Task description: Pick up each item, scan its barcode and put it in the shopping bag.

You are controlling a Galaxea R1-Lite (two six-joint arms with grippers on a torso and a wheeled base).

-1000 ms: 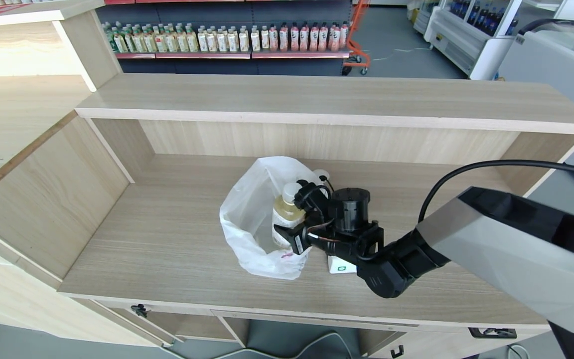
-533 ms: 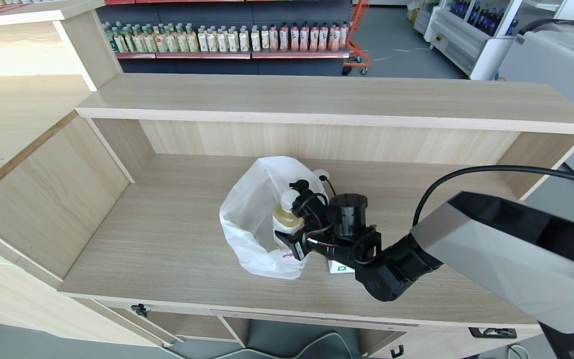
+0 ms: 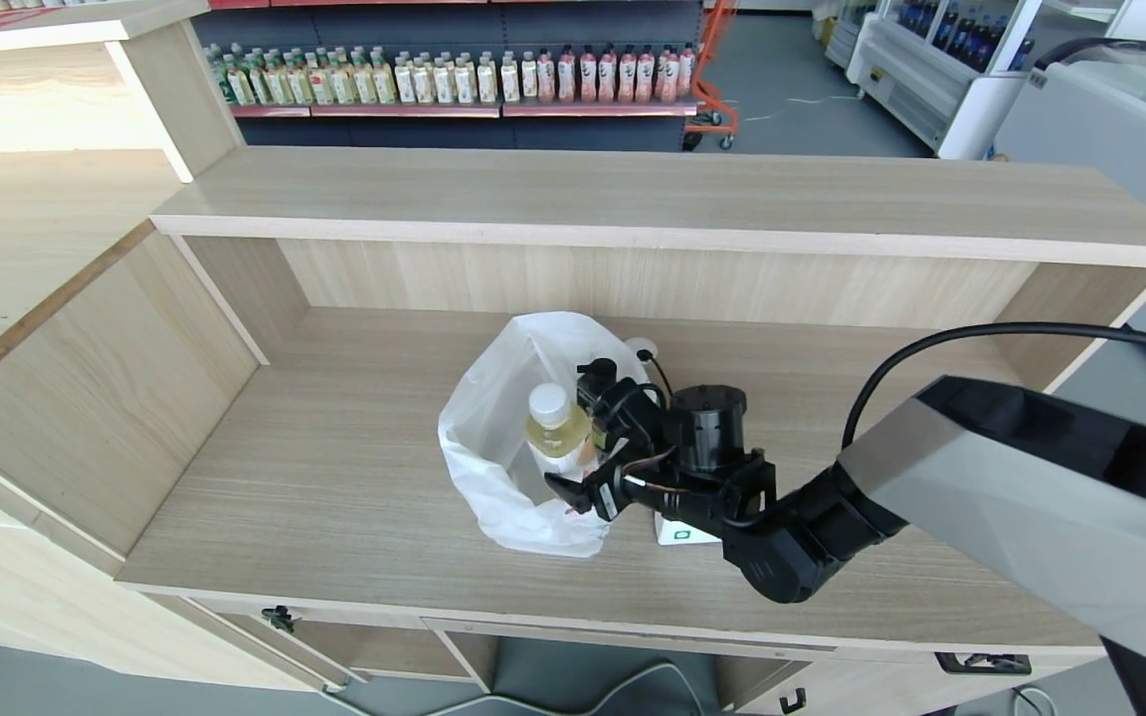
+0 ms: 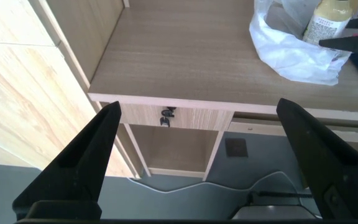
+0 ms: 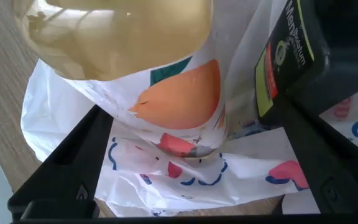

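Note:
A white plastic shopping bag (image 3: 493,447) stands open in the middle of the wooden counter (image 3: 334,477). Inside it a bottle (image 3: 553,426) of yellow drink with a white cap leans toward the bag's left side. My right gripper (image 3: 578,438) sits at the bag's right rim, open, its fingers either side of the bottle's lower part without holding it. The right wrist view has the bottle (image 5: 117,37) between the spread fingers, the bag (image 5: 185,174) below, and a dark package (image 5: 291,50) beside it. My left gripper (image 4: 197,162) hangs open out past the counter's front edge, with the bag (image 4: 291,53) far off.
A small white box (image 3: 682,532) lies on the counter under my right wrist. A small white round object (image 3: 641,348) with a black cable sits behind the bag. A raised wooden ledge (image 3: 672,199) borders the back and panels close the sides. Drawers (image 4: 166,115) sit under the front edge.
My right gripper lowered the bottle deeper into the bag, then opened. The bottle has tipped left, away from the fingers, and the wrist has drawn back slightly.

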